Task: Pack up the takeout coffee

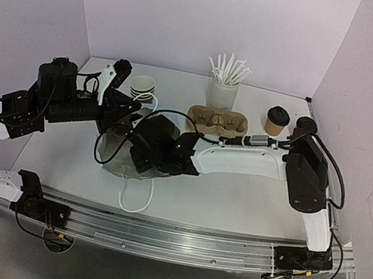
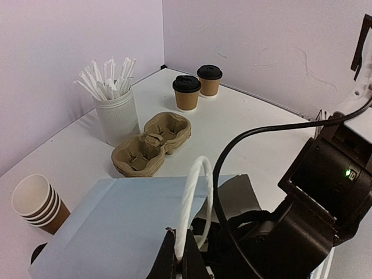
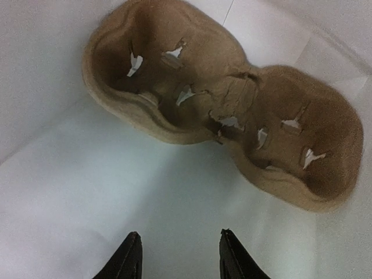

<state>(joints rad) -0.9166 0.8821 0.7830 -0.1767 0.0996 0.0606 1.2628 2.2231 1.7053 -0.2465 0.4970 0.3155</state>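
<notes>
Fingers of the left hand (image 2: 181, 263) pinch the white bag handle (image 2: 186, 215). The right hand (image 3: 180, 256) is half open and empty, stopped short of a cup carrier (image 3: 221, 116) lying on a white surface. A second carrier (image 2: 151, 145) and two lidded cups (image 2: 186, 92) sit on the bench (image 2: 261, 128).

table (image 1: 248, 197) | carrier (image 1: 217, 122); stick cup (image 1: 223, 94); cup stack (image 1: 142, 88); two lidded cups (image 2: 186, 92); bag (image 2: 116, 221), seemingly on its side

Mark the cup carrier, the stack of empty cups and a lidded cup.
cup carrier (image 2: 154, 140), left wrist view, centre ridge between its wells.
stack of empty cups (image 2: 31, 196), left wrist view, inside of top cup.
lidded cup (image 2: 186, 85), left wrist view, black lid.
</notes>
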